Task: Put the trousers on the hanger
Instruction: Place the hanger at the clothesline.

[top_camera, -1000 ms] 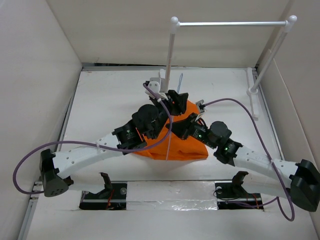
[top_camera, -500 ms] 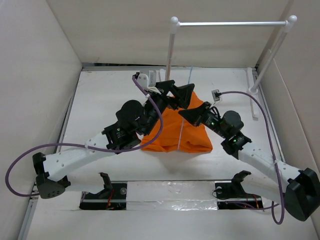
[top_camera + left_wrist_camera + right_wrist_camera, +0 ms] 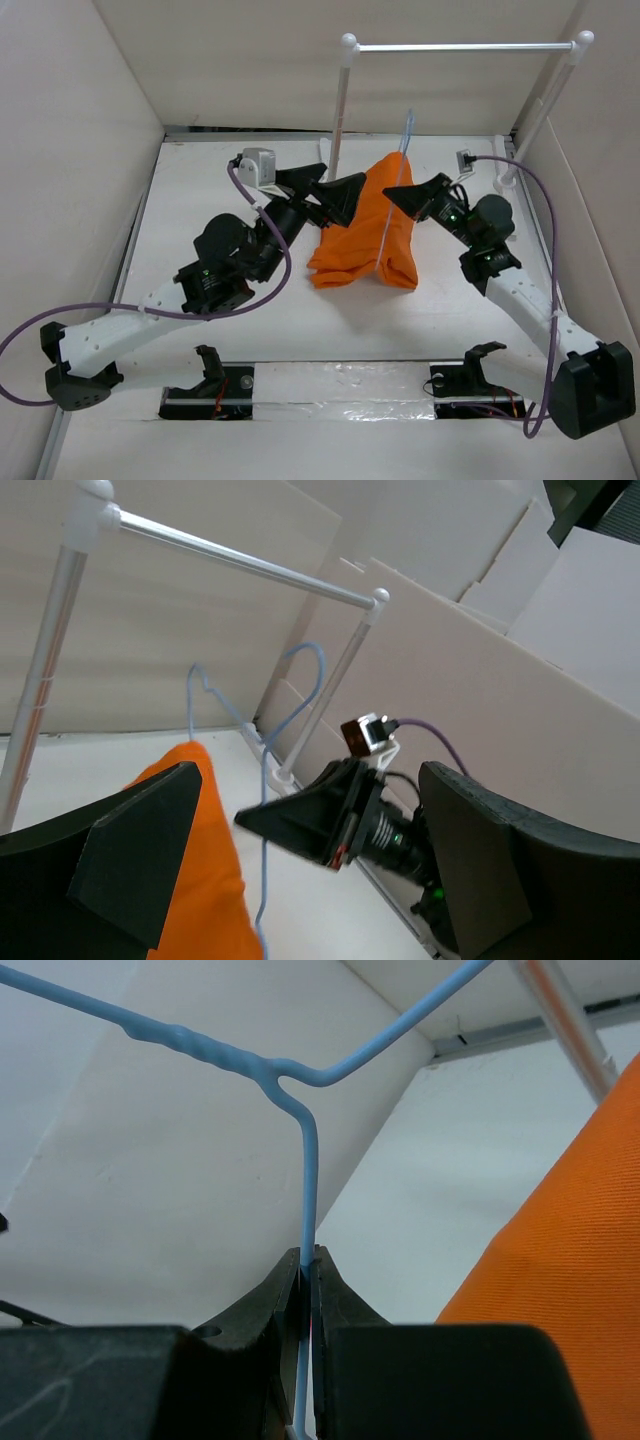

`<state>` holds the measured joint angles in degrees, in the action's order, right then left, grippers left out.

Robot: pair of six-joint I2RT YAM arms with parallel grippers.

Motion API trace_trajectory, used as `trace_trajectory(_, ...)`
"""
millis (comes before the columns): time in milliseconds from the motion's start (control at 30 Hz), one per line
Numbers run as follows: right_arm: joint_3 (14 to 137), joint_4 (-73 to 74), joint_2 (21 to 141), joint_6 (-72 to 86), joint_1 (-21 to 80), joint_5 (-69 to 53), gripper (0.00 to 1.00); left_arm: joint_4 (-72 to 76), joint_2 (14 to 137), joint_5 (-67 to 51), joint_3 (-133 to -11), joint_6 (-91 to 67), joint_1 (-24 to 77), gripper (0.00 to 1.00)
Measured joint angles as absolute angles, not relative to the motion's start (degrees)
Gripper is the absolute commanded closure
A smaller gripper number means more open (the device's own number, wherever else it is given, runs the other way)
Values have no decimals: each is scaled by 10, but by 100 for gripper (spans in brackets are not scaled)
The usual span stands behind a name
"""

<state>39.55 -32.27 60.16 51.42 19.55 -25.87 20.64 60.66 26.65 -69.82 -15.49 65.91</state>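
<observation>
Trousers [image 3: 362, 225] are being held draped over the hanger [image 3: 311, 1180] so the legs hang, the wire being pinched by the right gripper [image 3: 305, 1263] while the left gripper [image 3: 340, 180] is being kept wide beside the cloth, everything raised nearer the rack [image 3: 460, 46] than earlier.

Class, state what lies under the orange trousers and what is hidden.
White table shows around the trousers. The hanger wire runs over the cloth, held by the right gripper; any part of it underneath, and the table there, is covered.
</observation>
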Motion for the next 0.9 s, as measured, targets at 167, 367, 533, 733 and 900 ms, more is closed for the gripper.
trace_trajectory(167, 476, -314, 641, 523, 116, -308, 100, 217, 548, 285, -625, -169, 659, 11)
trace_trajectory(367, 573, -304, 711, 521, 28, -339, 100, 213, 522, 309, -543, -198, 659, 11)
trace_trajectory(533, 649, -304, 793, 519, -21, -366, 100, 193, 504, 320, -478, -233, 659, 11)
trace_trajectory(733, 732, -282, 881, 524, -54, -395, 100, 170, 460, 333, -429, -266, 658, 12)
trace_trajectory(900, 798, -261, 933, 521, -65, -415, 100, 163, 429, 347, -403, -287, 658, 12)
